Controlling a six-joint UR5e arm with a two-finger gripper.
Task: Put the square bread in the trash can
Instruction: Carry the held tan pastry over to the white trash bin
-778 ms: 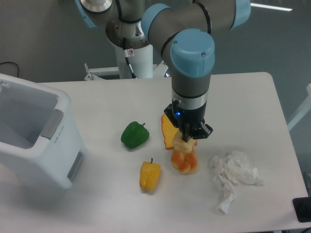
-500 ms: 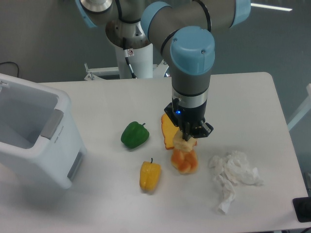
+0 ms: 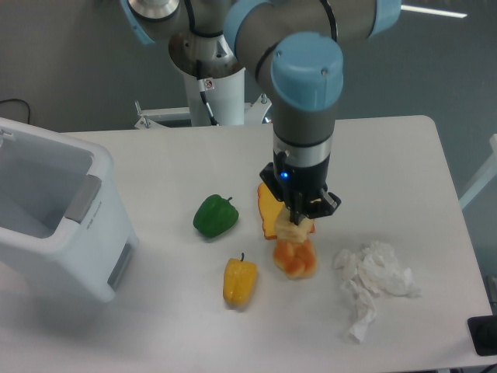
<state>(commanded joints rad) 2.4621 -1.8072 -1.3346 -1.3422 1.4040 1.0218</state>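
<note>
The square bread (image 3: pixel 293 231) is a small pale yellow piece at the table's middle, just above an orange pepper-like food (image 3: pixel 293 260). My gripper (image 3: pixel 296 225) points straight down over it, with its dark fingers shut on the bread's top. The trash can (image 3: pixel 54 225), a large white boxy bin with grey handle recesses, stands open at the far left edge, well apart from the gripper. Whether the bread still touches the orange food below it is hard to tell.
An orange slice with a red edge (image 3: pixel 268 211) lies just left of the gripper. On the table to the left are a green pepper (image 3: pixel 215 216) and a yellow pepper (image 3: pixel 239 281). Crumpled white paper (image 3: pixel 373 280) sits to the right.
The arm's wrist has risen a little, and the gripper with it. The bread stays at the fingertips. Nothing else on the table has moved.
</note>
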